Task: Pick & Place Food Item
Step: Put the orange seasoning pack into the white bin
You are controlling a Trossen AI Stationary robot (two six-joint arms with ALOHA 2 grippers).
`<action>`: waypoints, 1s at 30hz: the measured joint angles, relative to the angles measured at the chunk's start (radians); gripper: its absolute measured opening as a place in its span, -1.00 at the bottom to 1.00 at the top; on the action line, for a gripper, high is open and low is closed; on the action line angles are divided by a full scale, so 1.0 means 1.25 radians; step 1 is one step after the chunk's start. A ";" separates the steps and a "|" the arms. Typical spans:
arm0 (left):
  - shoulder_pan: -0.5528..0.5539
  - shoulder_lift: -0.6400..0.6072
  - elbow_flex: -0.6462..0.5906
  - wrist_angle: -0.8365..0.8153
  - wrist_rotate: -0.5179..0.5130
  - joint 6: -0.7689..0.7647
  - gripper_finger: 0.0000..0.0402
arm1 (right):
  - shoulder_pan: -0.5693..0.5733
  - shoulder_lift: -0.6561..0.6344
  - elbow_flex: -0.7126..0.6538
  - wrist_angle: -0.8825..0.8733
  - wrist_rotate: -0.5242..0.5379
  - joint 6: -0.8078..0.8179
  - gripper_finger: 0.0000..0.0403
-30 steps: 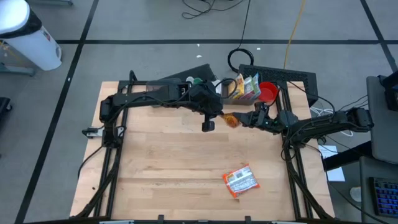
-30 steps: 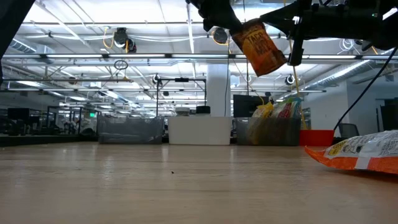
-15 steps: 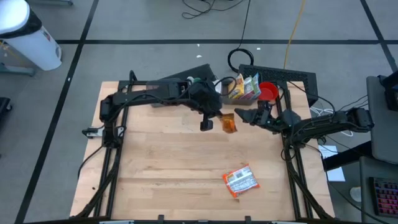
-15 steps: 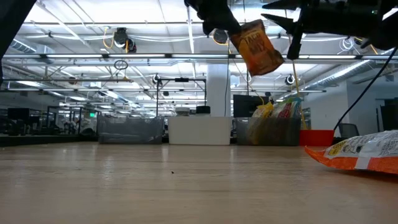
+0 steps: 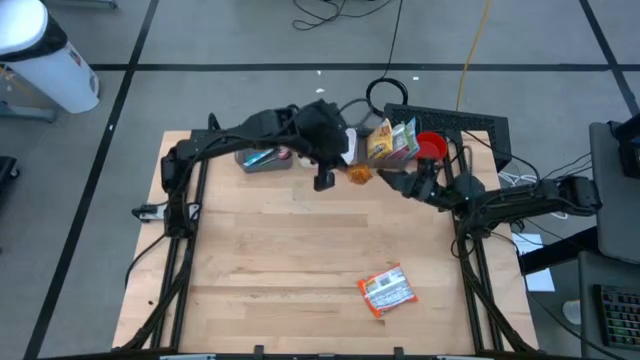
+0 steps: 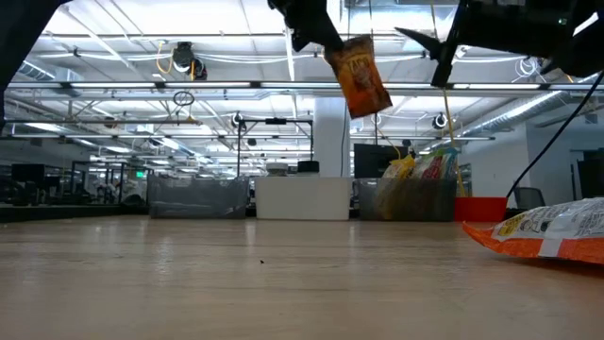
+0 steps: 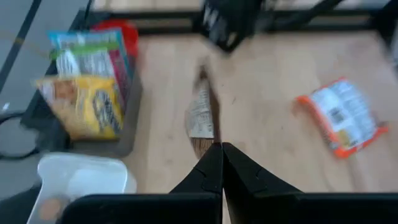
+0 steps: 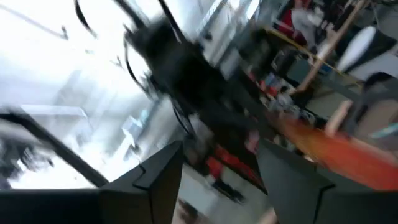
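Nearest you on the desk (image 5: 270, 270) lies an orange and white snack packet (image 5: 386, 291), flat on the wood toward the front right, well apart from both arms; in the low view it shows at the right edge (image 6: 552, 234).

Farther back, your left claw (image 5: 340, 172) is up off the desk near the rear middle, pinched closed on the top edge of a small orange pouch (image 5: 359, 174). The pouch hangs free below the closed fingers, tilted, clear of the wood (image 6: 360, 76). The left wrist view looks down its length, edge on (image 7: 202, 115).

Just beside it, your right claw (image 5: 393, 181) stands open, fingers spread, holding nothing, close to the pouch but apart from it.

At the rear edge sits a dark bin (image 5: 372, 157) holding upright snack bags (image 5: 392, 141), a red cup (image 5: 429, 149) beside it. A grey tray (image 5: 262, 160) sits under the left arm.
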 joint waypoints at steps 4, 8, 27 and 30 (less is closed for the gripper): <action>0.018 -0.003 0.031 -0.011 0.093 -0.010 -1.00 | -0.024 0.001 0.040 -0.125 -0.099 -0.061 -0.02; 0.027 -0.002 0.042 -0.049 0.138 -0.027 -1.00 | -0.053 0.001 0.170 -0.356 -0.222 -0.173 -0.06; -0.037 -0.001 0.043 -0.180 0.141 -0.033 -1.00 | -0.099 0.226 0.878 -1.327 -0.292 -0.815 -0.07; -0.040 -0.001 0.043 -0.180 0.141 -0.058 -1.00 | -0.099 0.268 0.889 -1.320 -0.341 -0.819 -0.06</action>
